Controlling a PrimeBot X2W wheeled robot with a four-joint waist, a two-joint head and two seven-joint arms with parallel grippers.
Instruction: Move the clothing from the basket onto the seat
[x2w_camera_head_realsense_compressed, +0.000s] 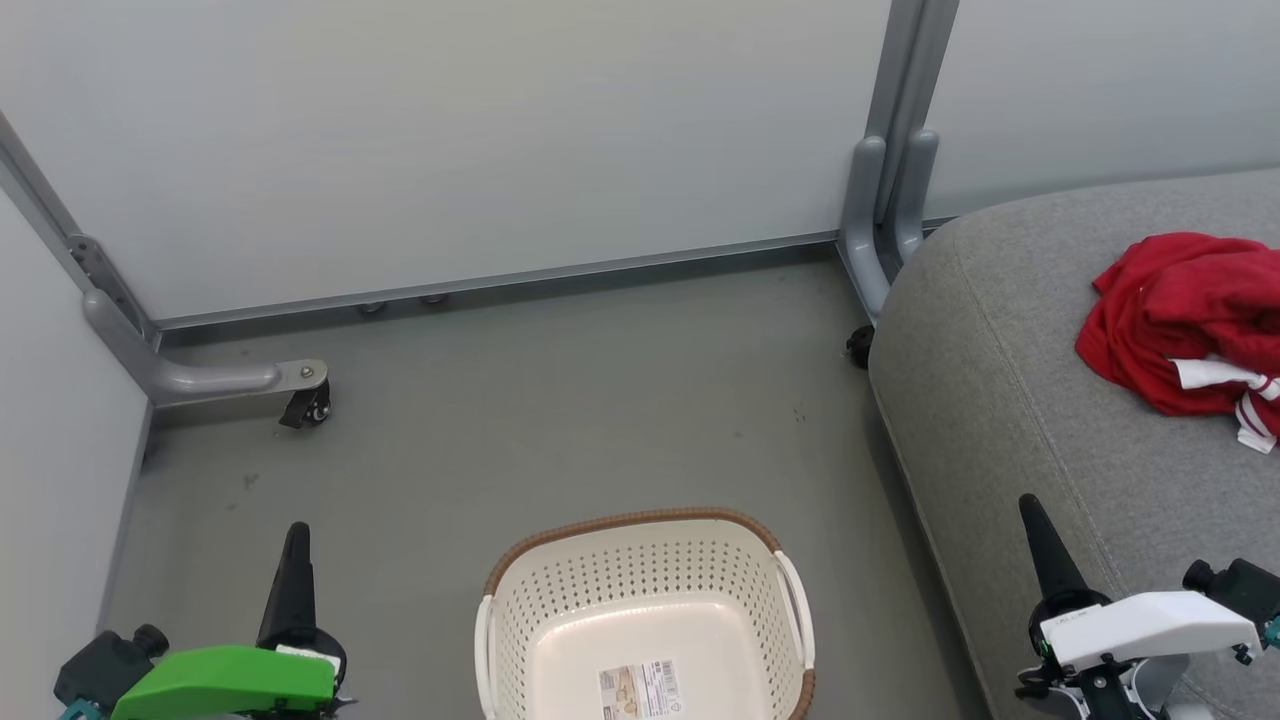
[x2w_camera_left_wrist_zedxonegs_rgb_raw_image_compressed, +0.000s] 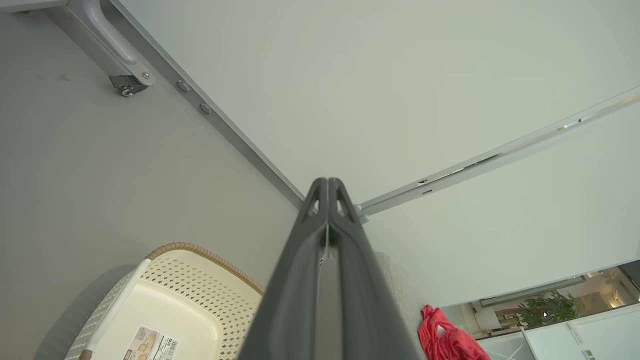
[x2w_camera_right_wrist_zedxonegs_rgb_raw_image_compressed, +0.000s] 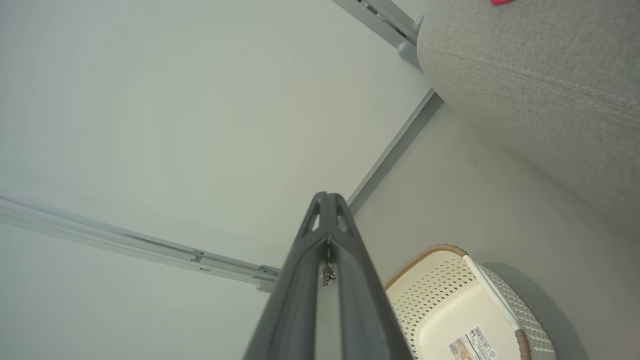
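I see my left claw (x2w_camera_head_realsense_compressed: 297, 535) pressed together beside the basket (x2w_camera_head_realsense_compressed: 640, 565), and my right claw (x2w_camera_head_realsense_compressed: 1030, 510) likewise over the sofa cushion (x2w_camera_head_realsense_compressed: 1000, 400) edge. The red clothes (x2w_camera_head_realsense_compressed: 1180, 310) lie on that cushion. Partition feet (x2w_camera_head_realsense_compressed: 215, 378) on casters stand behind.

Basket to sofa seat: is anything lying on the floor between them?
No. In the head view, bare grey floor runs between the basket and the seat, with nothing on it. The right wrist view shows the same gap bare.
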